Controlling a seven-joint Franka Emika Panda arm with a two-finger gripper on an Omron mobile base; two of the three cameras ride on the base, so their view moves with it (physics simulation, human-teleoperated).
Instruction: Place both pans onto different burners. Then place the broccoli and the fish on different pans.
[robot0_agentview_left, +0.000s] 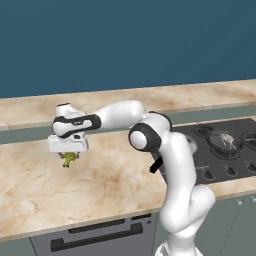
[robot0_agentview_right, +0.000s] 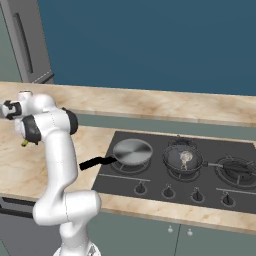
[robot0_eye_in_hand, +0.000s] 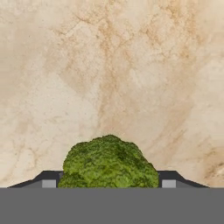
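- Gripper hangs off the outstretched arm over the marble counter, well to the left of the cooktop, its jaws partly drawn in around the broccoli.
- From the hand view, the broccoli sits between the two dark fingertips, its green crown toward the camera; the floret looks pinched, with bare counter beneath it.
- Whether the floret is already clear of the counter or just touching it cannot be told from these views.
- Far off to the gripper's right, the empty silver pan sits on the nearest burner, its black handle pointing back toward the robot.
- Beyond it, the second pan sits on the middle burner and already carries the fish.
- Judged from this, both pans and the fish are done; the step in hand is picking up the broccoli, the last item.
- Next move, by the look of it: lift straight up, swing the arm right across the counter, stop over the empty pan rather than the fish pan, then lower and let go.
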